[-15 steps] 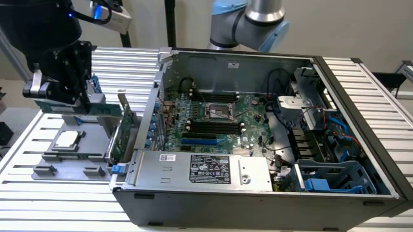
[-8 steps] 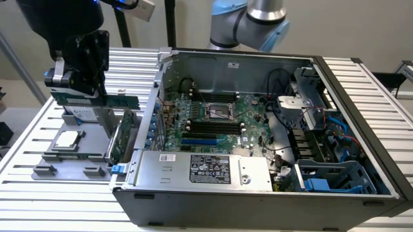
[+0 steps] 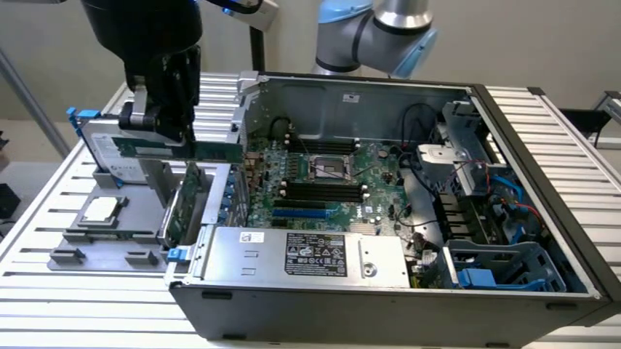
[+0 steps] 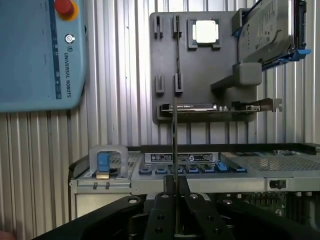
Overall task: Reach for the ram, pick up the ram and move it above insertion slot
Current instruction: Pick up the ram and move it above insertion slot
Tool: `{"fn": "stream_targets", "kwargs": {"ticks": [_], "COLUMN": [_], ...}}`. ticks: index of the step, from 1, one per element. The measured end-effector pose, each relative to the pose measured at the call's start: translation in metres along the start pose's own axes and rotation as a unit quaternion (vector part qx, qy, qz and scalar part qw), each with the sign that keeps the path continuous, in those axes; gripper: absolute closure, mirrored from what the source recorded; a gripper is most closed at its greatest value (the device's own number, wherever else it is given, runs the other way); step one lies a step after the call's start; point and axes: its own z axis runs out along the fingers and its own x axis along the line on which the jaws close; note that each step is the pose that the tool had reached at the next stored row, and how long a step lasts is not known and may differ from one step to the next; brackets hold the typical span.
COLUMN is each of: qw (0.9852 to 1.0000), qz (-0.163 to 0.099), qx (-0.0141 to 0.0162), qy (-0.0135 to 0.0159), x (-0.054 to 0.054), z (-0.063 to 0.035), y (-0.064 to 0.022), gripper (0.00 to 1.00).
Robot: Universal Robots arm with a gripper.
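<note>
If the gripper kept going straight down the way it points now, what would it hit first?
Probably the computer case's edge. The gripper, shut on the ram, points down over the boundary between case and grey parts tray; depth is unclear.

The gripper (image 3: pixel 167 131) covers the ram's (image 3: pixel 209 151) middle — chips too small to tell (exterior view); arm cut off above

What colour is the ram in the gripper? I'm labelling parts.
Green, the ram in the gripper; clearest in the exterior view.
</note>
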Motion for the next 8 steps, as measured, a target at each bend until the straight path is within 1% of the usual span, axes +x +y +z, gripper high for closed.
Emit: {"fn": "stream_targets", "kwargs": {"ticks": [8], "qw": [1.0], "qz": [0.0], "qx": [-0.0001], "qy": [0.0], "x": [-0.003], "z": [-0.0011], "y": [-0.0364], "gripper": [0.86]}}
